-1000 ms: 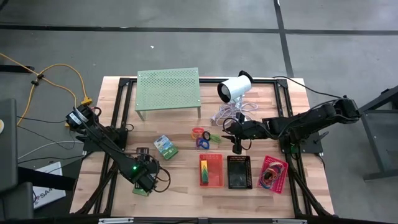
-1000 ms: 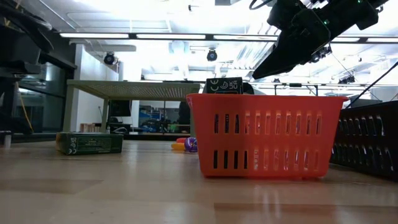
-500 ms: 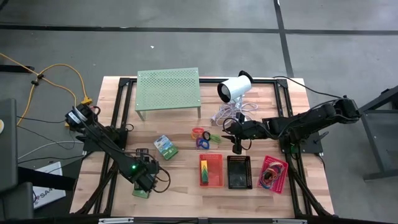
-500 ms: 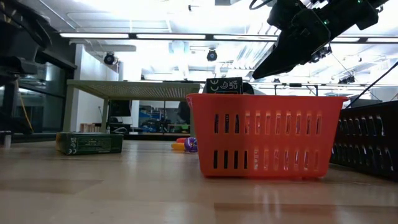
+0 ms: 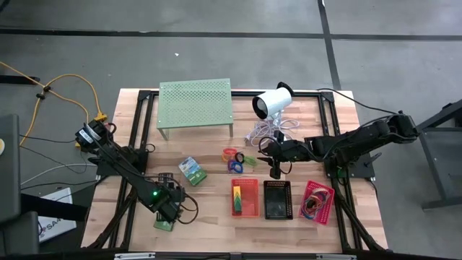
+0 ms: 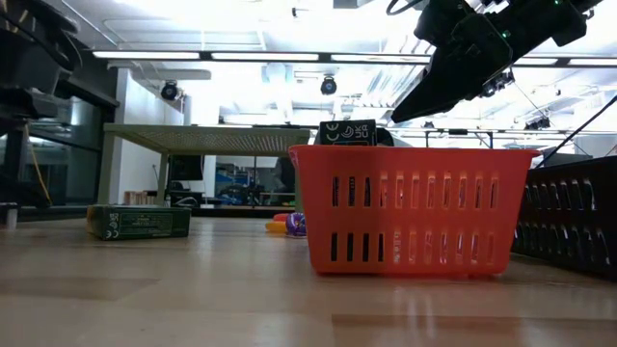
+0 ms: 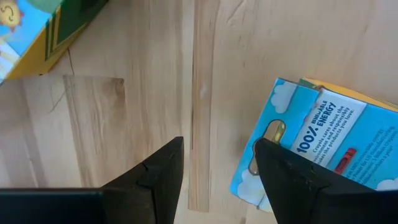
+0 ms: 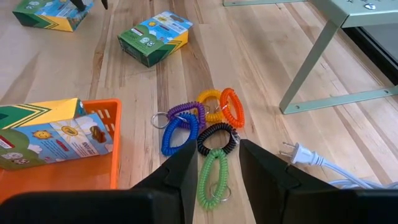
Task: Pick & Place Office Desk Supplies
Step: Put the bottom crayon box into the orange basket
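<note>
Green-and-blue flat cardboard pack (image 7: 323, 149) lies near the wooden table's (image 5: 216, 220) front-left corner, long axis slanting (printed face up), just beside the left gripper (image 7: 217, 171), fingers wide, holding nothing.

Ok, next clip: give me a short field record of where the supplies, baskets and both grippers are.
left gripper: open, over a crayon pack at the table's front left
right gripper: open, empty, above the coil loops
red basket: holds one pack
black basket: contents unclear
pink basket: holds loops
loose pack: on the table, left of the loops
</note>
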You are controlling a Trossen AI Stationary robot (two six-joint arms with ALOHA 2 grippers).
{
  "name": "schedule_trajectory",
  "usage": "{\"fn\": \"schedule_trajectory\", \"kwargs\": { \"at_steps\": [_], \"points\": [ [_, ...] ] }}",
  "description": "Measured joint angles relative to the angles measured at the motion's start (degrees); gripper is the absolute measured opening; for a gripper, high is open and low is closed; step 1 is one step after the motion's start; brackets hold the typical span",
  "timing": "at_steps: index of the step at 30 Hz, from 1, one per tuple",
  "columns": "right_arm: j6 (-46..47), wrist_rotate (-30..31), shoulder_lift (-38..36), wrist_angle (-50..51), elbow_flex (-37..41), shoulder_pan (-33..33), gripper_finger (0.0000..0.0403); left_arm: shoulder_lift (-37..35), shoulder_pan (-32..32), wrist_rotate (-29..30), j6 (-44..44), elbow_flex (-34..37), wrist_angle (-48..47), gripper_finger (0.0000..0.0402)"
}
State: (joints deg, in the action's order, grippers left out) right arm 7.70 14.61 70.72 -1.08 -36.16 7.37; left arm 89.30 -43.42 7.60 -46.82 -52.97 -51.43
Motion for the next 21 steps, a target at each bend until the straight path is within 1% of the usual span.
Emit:
{"fn": "schedule_trajectory", "kwargs": {
  "at_steps": [7, 14, 21],
  "points": [
    [0.0, 0.0, 0.0, 0.0, 0.0, 0.0, 0.0107, 0.0, 0.0, 0.0, -0.4, 0.1, -0.3, 0.0179],
    [0.0, 0.0, 0.0, 0.0, 0.0, 0.0, 0.0107, 0.0, 0.2, -0.1, -0.5, 0.1, -0.6, 0.0177],
    [0.0, 0.0, 0.0, 0.0, 0.0, 0.0, 0.0107, -1.3, 1.7, -2.9, -1.8, 0.1, 1.3, 0.0177]
  ]
}}
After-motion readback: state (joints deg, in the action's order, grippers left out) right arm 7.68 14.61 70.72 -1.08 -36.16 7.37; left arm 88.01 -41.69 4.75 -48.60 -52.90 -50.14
